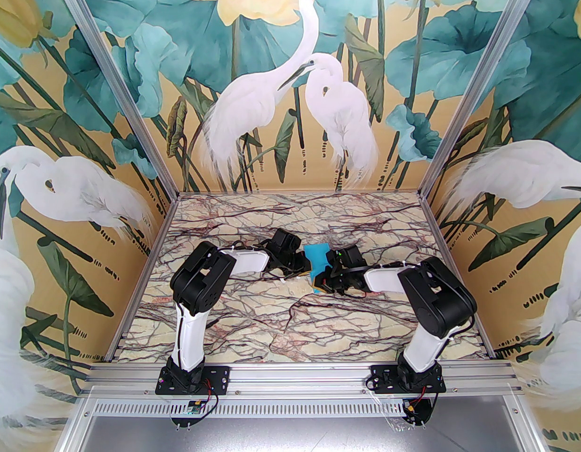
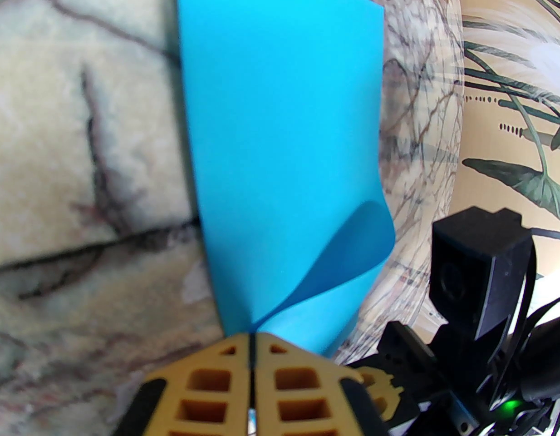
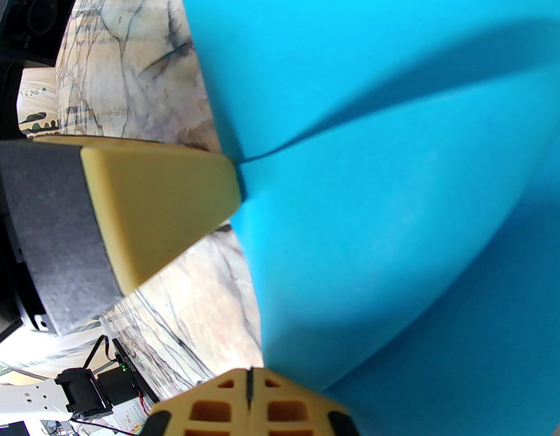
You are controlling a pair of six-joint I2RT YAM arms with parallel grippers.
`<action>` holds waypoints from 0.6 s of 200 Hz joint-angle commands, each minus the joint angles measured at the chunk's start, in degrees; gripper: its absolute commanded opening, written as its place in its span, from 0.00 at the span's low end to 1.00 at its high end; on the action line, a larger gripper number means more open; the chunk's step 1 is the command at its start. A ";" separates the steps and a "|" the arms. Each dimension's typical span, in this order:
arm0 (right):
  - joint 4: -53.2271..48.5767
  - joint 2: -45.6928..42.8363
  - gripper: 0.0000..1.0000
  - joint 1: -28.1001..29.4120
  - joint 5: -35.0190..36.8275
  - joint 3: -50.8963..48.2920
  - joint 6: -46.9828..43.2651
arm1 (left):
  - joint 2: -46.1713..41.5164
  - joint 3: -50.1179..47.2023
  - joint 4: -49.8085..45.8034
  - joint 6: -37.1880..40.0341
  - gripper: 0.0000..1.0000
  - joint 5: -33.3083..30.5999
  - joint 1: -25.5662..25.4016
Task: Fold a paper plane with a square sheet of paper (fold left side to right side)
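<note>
The square sheet of paper (image 1: 317, 254) is bright cyan-blue and sits mid-table between both wrists, bowed and loosely curled rather than flat. My left gripper (image 1: 305, 266) is shut on its left edge. In the left wrist view the yellow fingertips (image 2: 252, 334) pinch the paper (image 2: 280, 130) where two curling layers meet. My right gripper (image 1: 322, 283) is shut on the near edge, and in the right wrist view its closed tips (image 3: 249, 373) hold the sheet (image 3: 375, 198). The left gripper's finger (image 3: 162, 198) shows side-on there, biting the paper's edge.
The marbled tabletop (image 1: 290, 318) has aluminium rails along its near edge (image 1: 300, 375). Mural walls enclose it at the back and both sides. The two wrists crowd together at the centre, and the right arm's camera block (image 2: 479, 266) sits close beside the left fingers.
</note>
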 commanded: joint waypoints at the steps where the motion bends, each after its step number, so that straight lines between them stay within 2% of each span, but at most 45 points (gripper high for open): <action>1: 1.48 0.96 0.02 0.49 -0.46 -1.17 0.76 | 2.11 1.30 -1.50 1.21 0.08 -1.58 0.50; 120: -2.79 2.34 0.00 0.62 0.65 -1.35 -0.65 | 3.54 1.75 -2.35 0.95 0.08 -1.32 0.51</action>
